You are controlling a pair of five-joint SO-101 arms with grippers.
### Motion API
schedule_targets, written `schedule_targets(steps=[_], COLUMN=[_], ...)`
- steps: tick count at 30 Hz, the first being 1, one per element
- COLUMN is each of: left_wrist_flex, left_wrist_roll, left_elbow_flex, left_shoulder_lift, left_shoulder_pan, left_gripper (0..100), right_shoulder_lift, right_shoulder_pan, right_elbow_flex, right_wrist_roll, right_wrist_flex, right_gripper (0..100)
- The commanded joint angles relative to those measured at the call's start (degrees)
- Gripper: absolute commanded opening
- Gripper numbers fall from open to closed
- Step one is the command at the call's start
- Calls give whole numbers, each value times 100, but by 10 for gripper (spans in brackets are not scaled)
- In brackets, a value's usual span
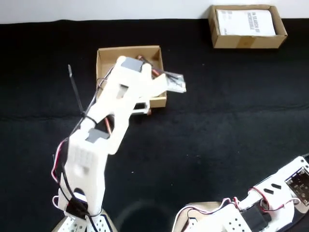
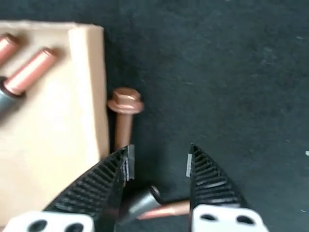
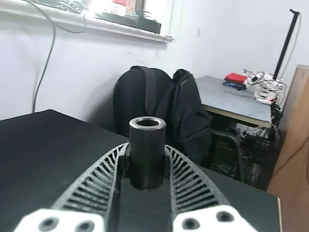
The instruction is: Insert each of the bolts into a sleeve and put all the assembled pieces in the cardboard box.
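My left gripper [image 2: 159, 150] hangs open over the black table just outside the cardboard box [image 2: 87, 72]. A loose copper bolt [image 2: 124, 113] lies against the box's outer wall, its shank running under one finger [image 2: 108, 181]. Between and beneath the fingers lies a grey sleeve with a copper bolt [image 2: 152, 205] sticking out of it. Inside the box rest assembled pieces [image 2: 29, 72]. In the high view the left arm [image 1: 120, 101] stretches over the box [image 1: 104, 55]. My right gripper [image 3: 146, 145] is shut on an upright black sleeve [image 3: 146, 159], raised off the table.
A second cardboard box [image 1: 241, 41] holding a white sheet stands at the far right corner. The right arm [image 1: 270, 198] is folded at the near right edge. A black cable-tie tail on the left arm sticks out left of the box. Black cloth covers the table's middle and right.
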Motion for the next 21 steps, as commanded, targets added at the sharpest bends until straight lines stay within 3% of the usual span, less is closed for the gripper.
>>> schedule_targets(steps=[1,8,16,21], left_wrist_flex=[246,325,360,677], left_wrist_roll=[-53,-62,-44,-53], left_elbow_flex=[-1376,-2800,-3591,-3670], left_shoulder_lift=[585,1807,2738,2782], left_shoulder_pan=[-84,-92,-127,31], left_gripper=[189,189,188,79], right_shoulder_lift=[-84,-92,-92,-92], right_shoulder_pan=[-145,-127,-119,-145], right_elbow_flex=[769,769,769,760], right_wrist_roll=[79,88,88,88], right_wrist_flex=[-127,-127,-127,-136], right_gripper=[7,7,7,7])
